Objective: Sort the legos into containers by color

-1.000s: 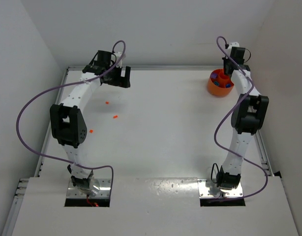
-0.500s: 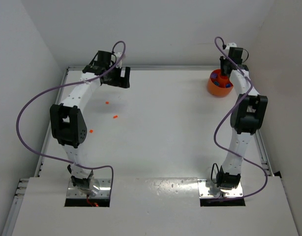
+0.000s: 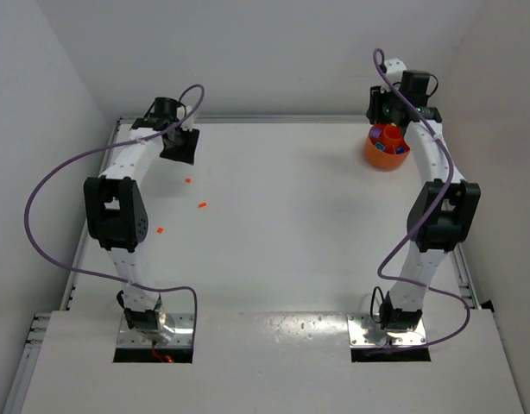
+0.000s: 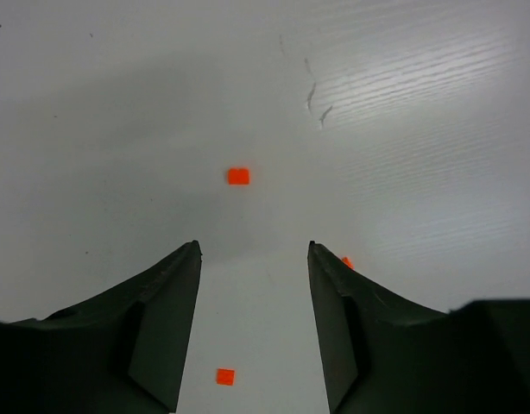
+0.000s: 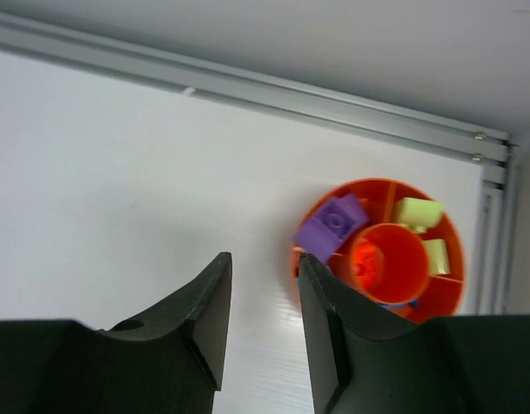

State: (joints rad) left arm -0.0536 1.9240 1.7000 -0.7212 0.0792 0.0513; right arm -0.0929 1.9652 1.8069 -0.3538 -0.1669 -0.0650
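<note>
Three orange-red legos (image 3: 187,180) (image 3: 203,205) (image 3: 160,230) lie on the white table at the left. My left gripper (image 3: 177,145) hangs just behind them, open and holding nothing. In the left wrist view (image 4: 252,246) one lego (image 4: 238,176) lies ahead of the tips. Another lego (image 4: 224,376) lies on the table between the fingers, and a third (image 4: 347,262) peeks out beside the right finger. The orange container (image 3: 375,158) stands at the back right. My right gripper (image 3: 388,108) (image 5: 265,257) hovers over its left edge, open and empty. The container (image 5: 375,200) holds a purple brick (image 5: 332,226) and pale yellow-green bricks (image 5: 418,211).
A metal rail (image 5: 248,82) runs along the table's back edge just behind the container. The side wall (image 3: 49,103) stands close to the left arm. Purple cables loop off both arms.
The left gripper swung left toward the back corner and its jaws narrowed. The right gripper opened and shifted back and up over the orange container.
</note>
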